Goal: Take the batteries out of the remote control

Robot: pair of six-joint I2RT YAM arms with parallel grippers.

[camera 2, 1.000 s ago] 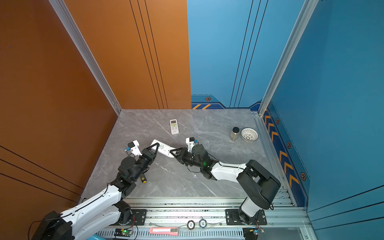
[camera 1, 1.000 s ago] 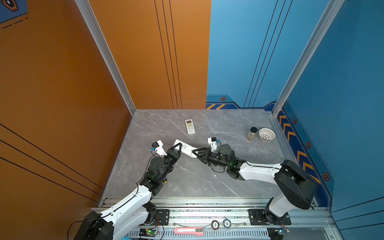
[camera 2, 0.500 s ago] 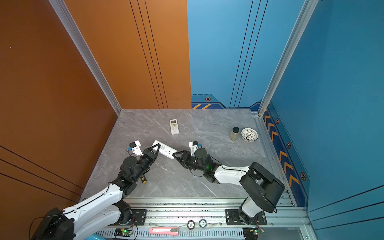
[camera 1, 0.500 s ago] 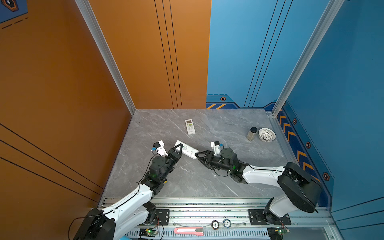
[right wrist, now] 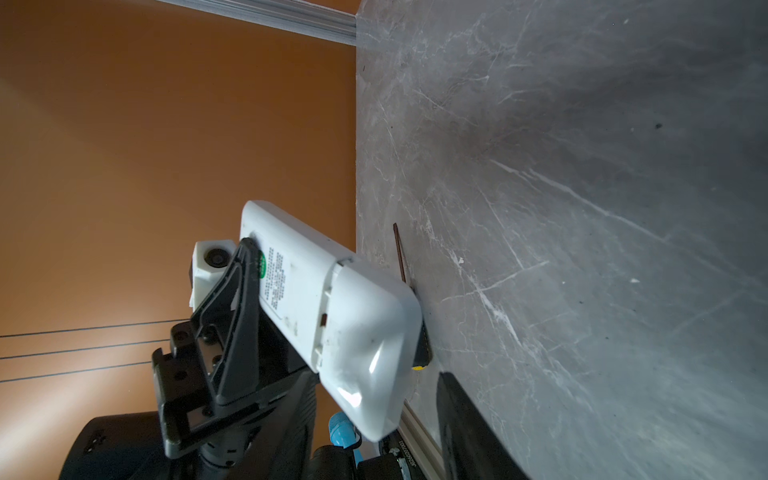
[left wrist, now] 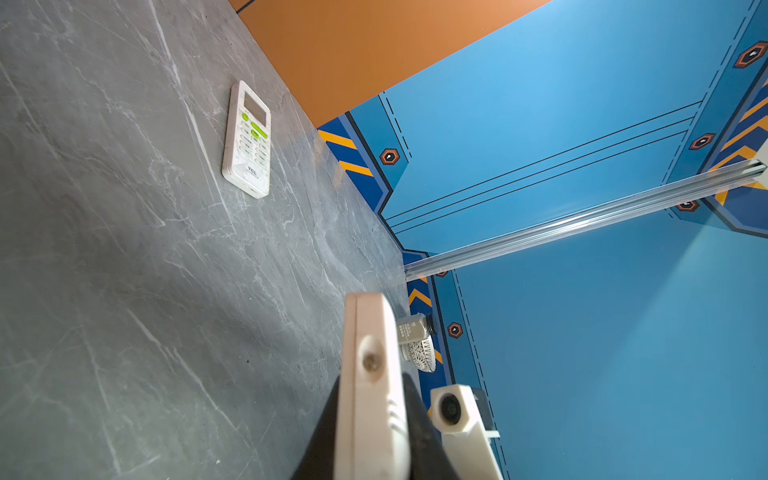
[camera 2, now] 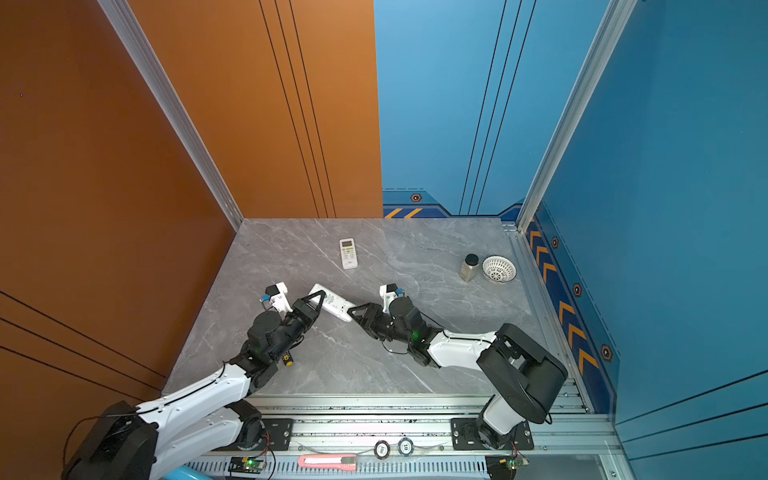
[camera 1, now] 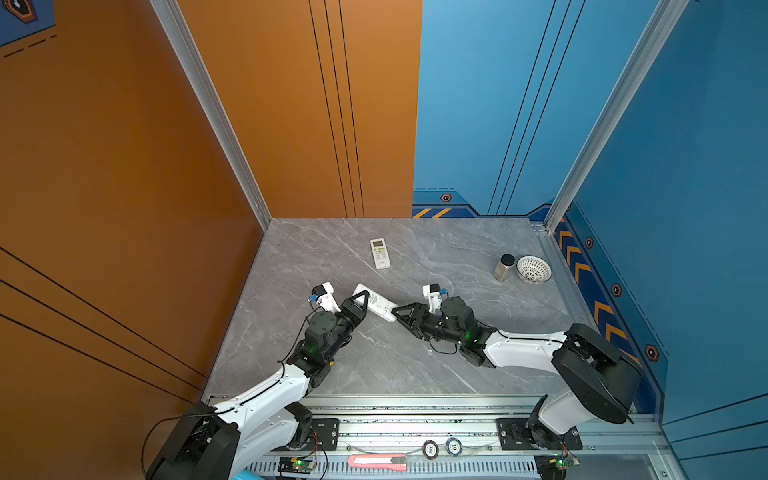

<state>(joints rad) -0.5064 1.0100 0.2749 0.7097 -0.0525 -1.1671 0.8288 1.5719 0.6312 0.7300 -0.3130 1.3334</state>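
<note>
Left hand [camera 1: 365, 297] grips remote [camera 1: 380, 306]; jar [camera 1: 503, 269] beside bowl [camera 1: 541, 277].

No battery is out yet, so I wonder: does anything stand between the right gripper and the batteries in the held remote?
Yes: the battery cover is on the back of the remote, over the bay, so no battery shows. The left gripper holds the remote; the right gripper, fingers apart, faces its cover end.

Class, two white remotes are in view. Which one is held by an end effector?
The nearer remote, clamped in the left end effector, label side showing. The far remote lies flat, buttons up, untouched.
</note>
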